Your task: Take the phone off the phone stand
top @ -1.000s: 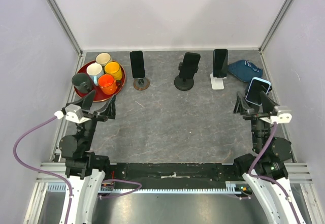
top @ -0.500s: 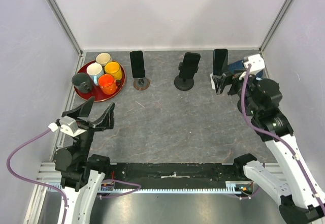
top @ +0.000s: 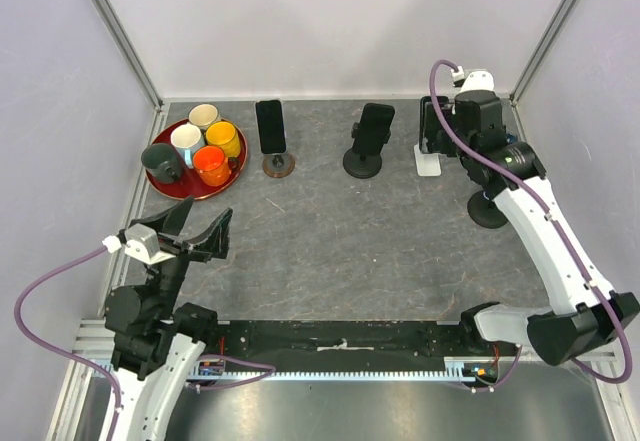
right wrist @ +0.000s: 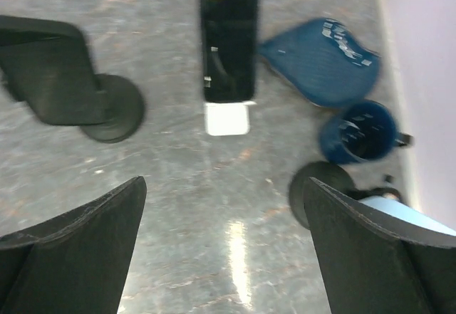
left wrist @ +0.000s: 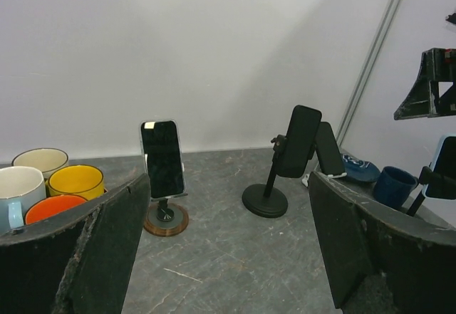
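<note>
Right claw (right wrist: 224,193) hangs over the back right corner of the table (top: 330,231), jaws spread wide with nothing between them. Left claw (left wrist: 228,186) sits high near its own base, also spread and empty.

My read of the target is the phone (right wrist: 229,40) leaning on the white stand (right wrist: 226,118), straight ahead of the right claw in its wrist view. It has not been touched yet.

Risks, as I judge them:
- There are three other phones on stands. Only the claw's position marks this one, so a wrong pick is possible.
- The white stand looks light. A pull at an angle could drag or tip it along with the phone.
- The blue pouch (right wrist: 320,58) lies just beside the phone on one side, and the black stand (right wrist: 117,107) is near on the other. Jaws this wide could clip either on the way down.
- The right forearm passes over a second black stand (top: 488,211) carrying a light-blue phone (right wrist: 402,214). A low elbow could knock it.
- The right wrist view is blurred, so lining up on the phone's edges is hard to judge.

Containers:
- The red tray (top: 232,171) at back left carries five mugs (top: 210,164): cream, white, yellow, orange and dark green, packed close. I see nothing inside them.
- The blue mug (right wrist: 356,134) stands near the pouch. Its interior is dark, so I cannot tell the contents.
</note>
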Robot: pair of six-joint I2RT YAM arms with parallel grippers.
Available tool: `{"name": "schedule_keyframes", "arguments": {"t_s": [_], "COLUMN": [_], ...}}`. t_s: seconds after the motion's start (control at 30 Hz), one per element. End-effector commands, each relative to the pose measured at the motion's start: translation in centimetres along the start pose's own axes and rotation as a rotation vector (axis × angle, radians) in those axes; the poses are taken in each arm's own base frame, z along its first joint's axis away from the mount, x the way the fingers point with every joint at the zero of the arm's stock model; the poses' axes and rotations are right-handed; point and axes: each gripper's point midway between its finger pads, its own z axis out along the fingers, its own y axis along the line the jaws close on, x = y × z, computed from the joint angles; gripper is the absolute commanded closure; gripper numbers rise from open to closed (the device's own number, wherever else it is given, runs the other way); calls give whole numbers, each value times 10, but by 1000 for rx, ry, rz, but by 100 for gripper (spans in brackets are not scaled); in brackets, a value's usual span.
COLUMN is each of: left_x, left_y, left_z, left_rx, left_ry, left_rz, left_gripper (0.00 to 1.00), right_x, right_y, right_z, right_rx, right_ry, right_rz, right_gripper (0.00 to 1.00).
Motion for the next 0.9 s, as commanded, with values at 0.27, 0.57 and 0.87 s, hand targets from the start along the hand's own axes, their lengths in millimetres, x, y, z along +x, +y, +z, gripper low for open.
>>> {"name": "schedule_keyframes", "arguments": {"t_s": [0.27, 0.57, 0.87], "left_x": [-27, -24, -23], "left_y": [-3, -6, -6], "left_z": [-20, -20, -20], "left_rx": [5, 20, 24], "left_ry": [-71, -60, -56], "left_rz": [37, 31, 28], "left_gripper": [2, 2, 2], "right_x": [-20, 7, 29], "right_y": [-138, -157, -153], "right_z": [-54, -17, 9], "right_rx": [738, 682, 612], "right_ry": [-237, -184, -131], "right_rz": [177, 249, 250], "right_gripper": [2, 2, 2]}}
